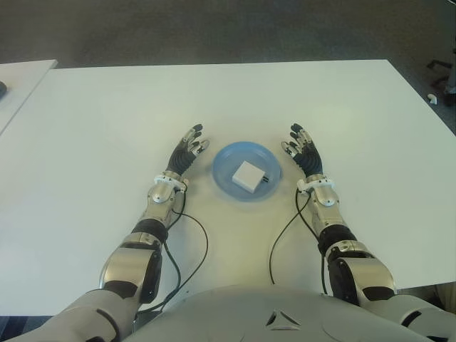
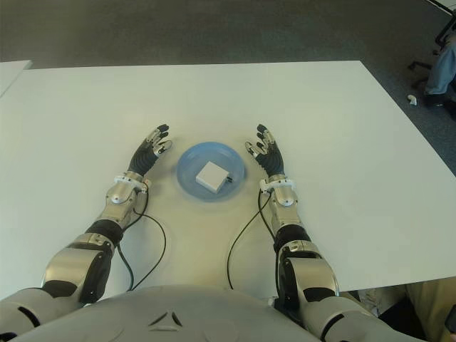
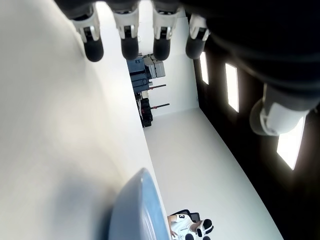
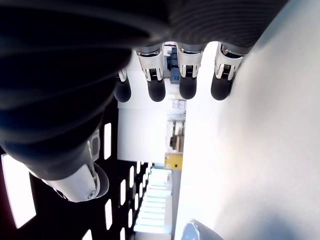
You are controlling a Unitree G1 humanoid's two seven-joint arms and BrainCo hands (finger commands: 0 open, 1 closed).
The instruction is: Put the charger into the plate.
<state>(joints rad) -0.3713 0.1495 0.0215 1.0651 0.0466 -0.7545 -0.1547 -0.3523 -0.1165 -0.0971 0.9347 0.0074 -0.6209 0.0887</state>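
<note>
Glossy blue plate (image 1: 226, 165), matt table (image 1: 107, 128)

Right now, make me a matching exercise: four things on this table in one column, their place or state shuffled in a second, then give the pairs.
1. charger
2. plate
3. left hand
4. right hand

A. blue, between the two hands
B. open, at the plate's right
C. white, lying in the plate
D. open, at the plate's left

Pairs: 1-C, 2-A, 3-D, 4-B
</note>
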